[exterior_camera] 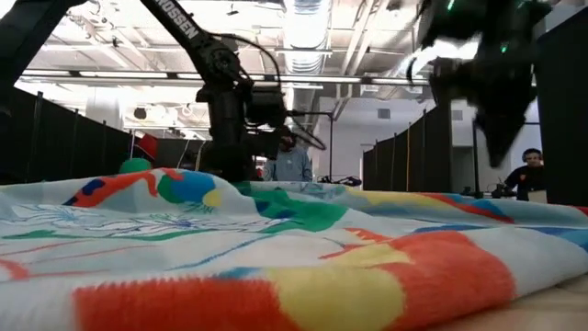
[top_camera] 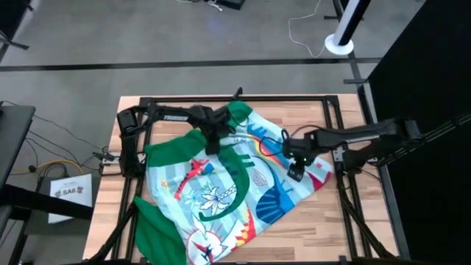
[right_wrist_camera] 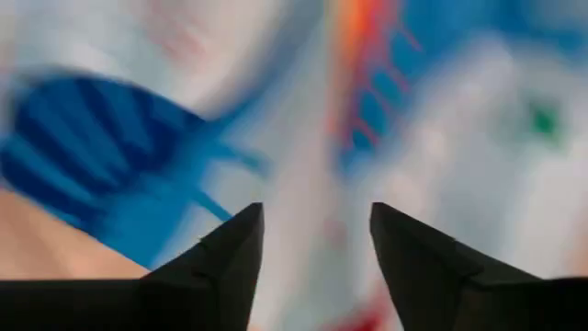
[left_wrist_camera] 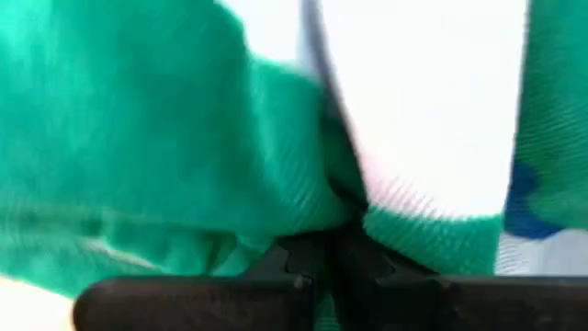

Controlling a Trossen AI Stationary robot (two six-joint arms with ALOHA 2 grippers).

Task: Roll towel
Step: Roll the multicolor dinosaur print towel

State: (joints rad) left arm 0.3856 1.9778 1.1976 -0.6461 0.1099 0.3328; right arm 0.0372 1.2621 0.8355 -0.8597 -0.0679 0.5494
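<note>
towel [top_camera: 221, 195] runs off the high view's bottom edge. right wrist view motion-blurred, print unreadable. right gripper [exterior_camera: 491, 101] smeared in low view.

Wooden bench [top_camera: 331, 221] with a black metal frame [top_camera: 294, 98] along its far edge. On the grey floor beyond it, a white round pole base [top_camera: 338, 45] with a thin cable [top_camera: 302, 29] nearby. Beside the bench, a white labelled box [top_camera: 70, 193]. In the low view, a person [exterior_camera: 289, 161] stands behind; another [exterior_camera: 528, 170] sits far off.
</note>
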